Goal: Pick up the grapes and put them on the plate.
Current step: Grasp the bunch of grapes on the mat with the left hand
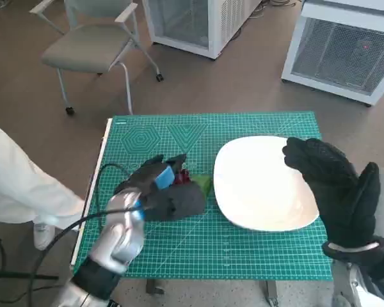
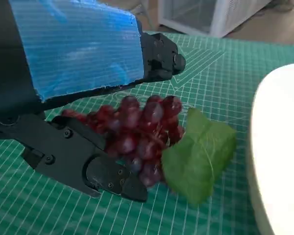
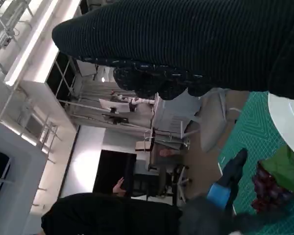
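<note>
Left wrist view shows the left hand (image 2: 83, 98) fingers (image 2: 108, 176) closed loosely around the grapes (image 2: 137, 132), a light, bumpy bunch best held around its middle.

We see a brown floor (image 1: 243, 77) around the table, with a grey chair (image 1: 93, 45) standing on it. Two white grilled cabinets (image 1: 345, 51) stand beyond.

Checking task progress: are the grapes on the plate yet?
No. The grapes lie on the green mat beside the plate, between the left robot hand's fingers.
</note>
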You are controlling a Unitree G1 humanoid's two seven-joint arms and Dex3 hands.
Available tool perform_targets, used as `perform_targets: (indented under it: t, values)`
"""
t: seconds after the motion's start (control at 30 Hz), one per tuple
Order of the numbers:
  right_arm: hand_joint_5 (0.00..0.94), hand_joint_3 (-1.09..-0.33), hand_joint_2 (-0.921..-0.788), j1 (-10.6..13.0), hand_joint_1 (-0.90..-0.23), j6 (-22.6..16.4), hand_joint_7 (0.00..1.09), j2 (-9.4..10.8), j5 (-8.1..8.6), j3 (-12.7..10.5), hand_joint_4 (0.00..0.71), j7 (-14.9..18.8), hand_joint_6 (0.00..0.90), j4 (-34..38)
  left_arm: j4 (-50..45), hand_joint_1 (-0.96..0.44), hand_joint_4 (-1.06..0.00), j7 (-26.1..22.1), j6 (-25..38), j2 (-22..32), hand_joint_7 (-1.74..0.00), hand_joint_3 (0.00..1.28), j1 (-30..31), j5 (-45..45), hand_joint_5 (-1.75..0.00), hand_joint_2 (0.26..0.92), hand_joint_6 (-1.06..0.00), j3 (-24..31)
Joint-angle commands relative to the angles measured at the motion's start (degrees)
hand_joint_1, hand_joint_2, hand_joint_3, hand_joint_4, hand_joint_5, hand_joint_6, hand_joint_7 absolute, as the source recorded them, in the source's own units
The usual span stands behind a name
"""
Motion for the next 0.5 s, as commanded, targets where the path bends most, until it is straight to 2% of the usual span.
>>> perform_targets:
  t: [0.03, 0.3, 0.5]
  values:
    - [0.833, -0.607, -0.921, 1.02, -0.345, 1.13, 0.99, 0.21, 0.01, 0.28, 0.402, -0.35, 0.230, 0.27, 13.73, -0.30, -0.06, 4.87, -4.00, -2.75, 0.00, 0.00, -5.45, -0.63, 0.00, 0.734, -0.20, -1.69]
    - [0.833, -0.608, -0.921, 1.40, -0.344, 1.19, 0.99, 0.25, 0.08, 0.40, 0.400, -0.36, 0.229, -0.07, 26.68, -0.28, -0.04, 8.18, -8.88, -4.62, 0.00, 0.00, -9.55, -1.18, 0.00, 0.734, -0.18, -3.46]
    - [0.834, -0.608, -0.921, 1.64, -0.346, 1.18, 0.99, 0.20, 0.27, 0.30, 0.400, -0.24, 0.227, -0.08, 31.67, -0.24, -0.02, 8.75, -10.93, -5.14, 0.00, 0.00, -11.25, -1.40, 0.00, 0.744, -0.16, -4.65]
